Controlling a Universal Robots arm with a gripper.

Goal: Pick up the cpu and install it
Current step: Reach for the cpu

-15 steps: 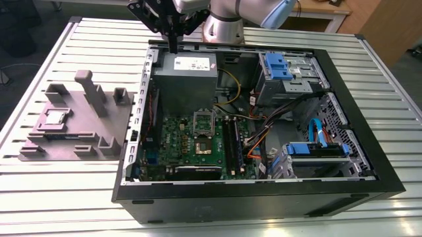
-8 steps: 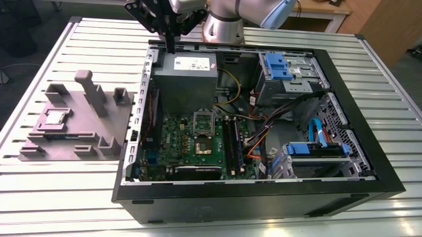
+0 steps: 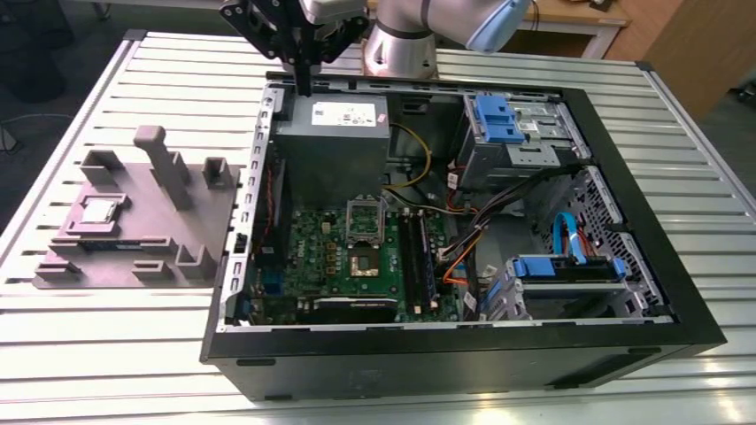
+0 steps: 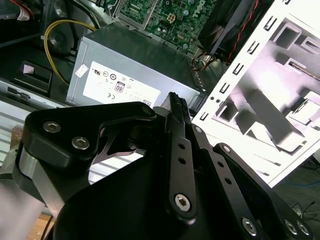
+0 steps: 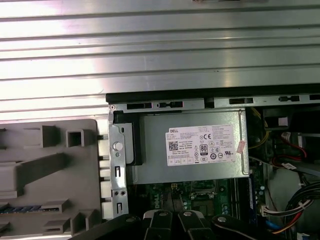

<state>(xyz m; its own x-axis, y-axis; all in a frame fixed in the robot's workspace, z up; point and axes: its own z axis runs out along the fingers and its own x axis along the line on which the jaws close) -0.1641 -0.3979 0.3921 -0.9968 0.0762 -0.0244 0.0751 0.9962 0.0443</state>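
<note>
The cpu (image 3: 97,211) is a small square chip with a silver top. It lies in a recess of the grey holder block (image 3: 136,221) on the table, at the exterior view's left of the open computer case. My gripper (image 3: 304,87) hangs high over the case's back rim, above the grey power-supply box (image 3: 333,146), far from the cpu. Its black fingers (image 4: 175,107) are pressed together with nothing between them. On the green motherboard (image 3: 354,257) the socket (image 3: 364,263) lies uncovered, its metal frame (image 3: 364,212) flipped back.
The black case (image 3: 473,354) holds blue drive brackets (image 3: 497,119), a second blue caddy (image 3: 565,266), loose cables (image 3: 473,239) and black memory slots (image 3: 413,252). The holder block (image 5: 45,170) has upright posts (image 3: 159,164). The slatted metal table (image 3: 119,354) surrounds the case.
</note>
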